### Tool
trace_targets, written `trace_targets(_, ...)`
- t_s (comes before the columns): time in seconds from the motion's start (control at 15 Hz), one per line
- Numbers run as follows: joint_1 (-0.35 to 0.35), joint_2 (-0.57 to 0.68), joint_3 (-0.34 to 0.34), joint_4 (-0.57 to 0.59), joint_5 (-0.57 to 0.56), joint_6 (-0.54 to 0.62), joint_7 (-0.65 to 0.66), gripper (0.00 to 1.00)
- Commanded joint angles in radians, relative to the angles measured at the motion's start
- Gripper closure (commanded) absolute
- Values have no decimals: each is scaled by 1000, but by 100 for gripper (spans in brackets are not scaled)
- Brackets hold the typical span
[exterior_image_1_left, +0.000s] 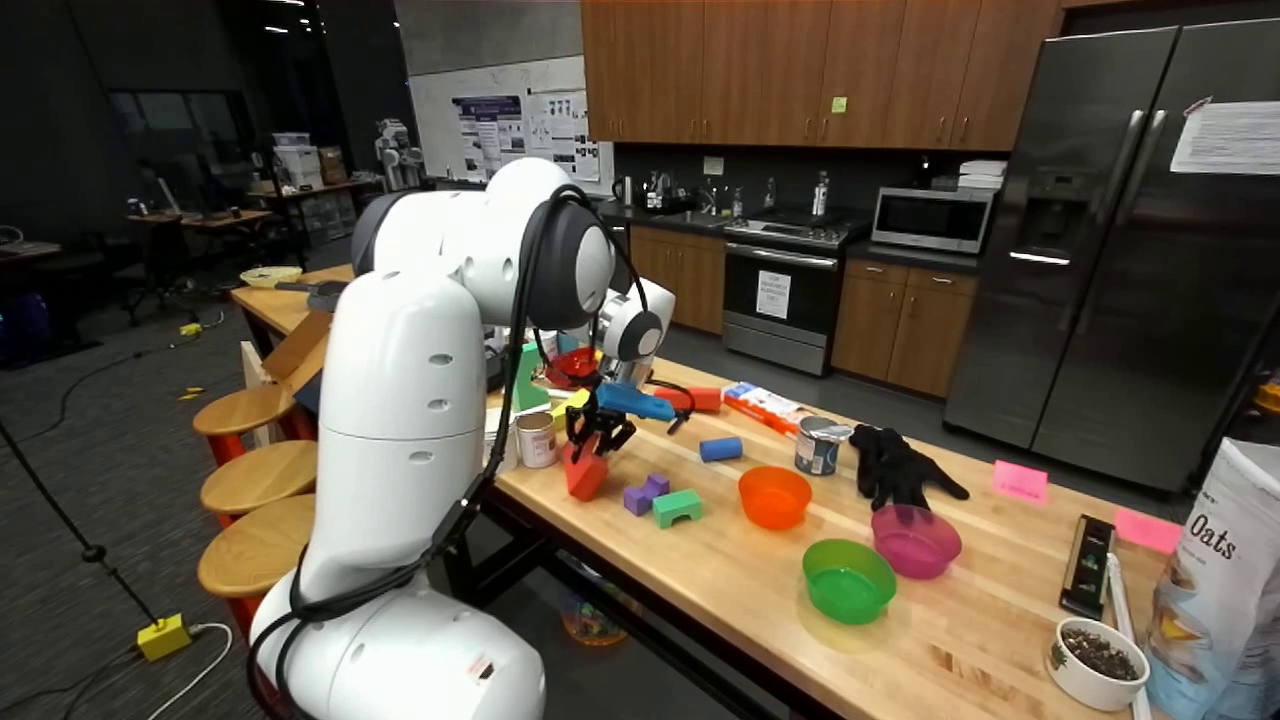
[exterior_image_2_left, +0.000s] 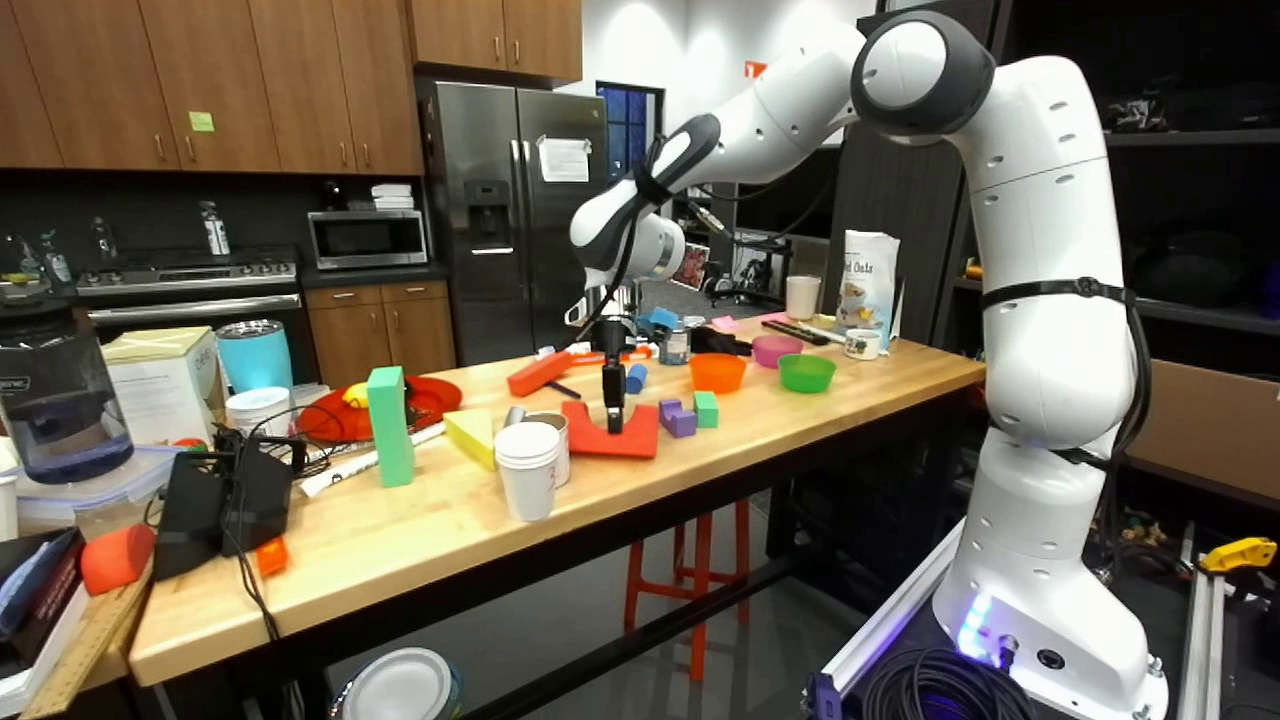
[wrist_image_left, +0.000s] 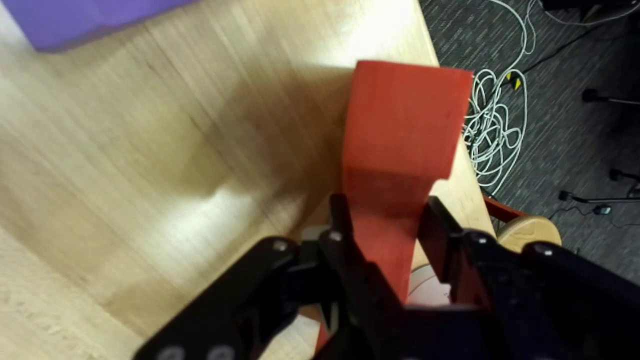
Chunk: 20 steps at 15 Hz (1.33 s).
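Observation:
My gripper (wrist_image_left: 385, 205) is shut on a red notched block (wrist_image_left: 407, 120), with one finger along each side of its narrow middle. In an exterior view the fingers reach down into the curved notch of the red block (exterior_image_2_left: 638, 434), whose hollow faces up. Near the table's edge, the gripper (exterior_image_1_left: 598, 432) points downward over the block. Whether the block touches the tabletop I cannot tell. A purple notched block (exterior_image_1_left: 646, 494) and a small green arch (exterior_image_1_left: 678, 507) lie beside it. The purple block (wrist_image_left: 90, 20) also shows at the wrist view's top left corner.
White stacked cups (exterior_image_2_left: 527, 475) and an open can (exterior_image_1_left: 537, 440) stand close to the gripper. Orange (exterior_image_1_left: 775, 497), green and pink bowls, a blue cylinder (exterior_image_1_left: 720, 449) and a black glove (exterior_image_1_left: 900, 468) lie along the table. A tall green block (exterior_image_2_left: 390, 428) stands near a yellow wedge (exterior_image_2_left: 470, 434).

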Motion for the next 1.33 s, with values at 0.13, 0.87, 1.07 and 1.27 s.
trace_targets(0.13,-12,-4,-8,21,-38,-64,82,32)
trace_targets(0.87,-25,-112,-40,-55,-97,-129,268,0)
trace_targets(1.07,-21,-176,-46,-103,-104,-113,332,0)
trace_targets(1.27,-20,-211,-48,-122,-83,-171,382,0)
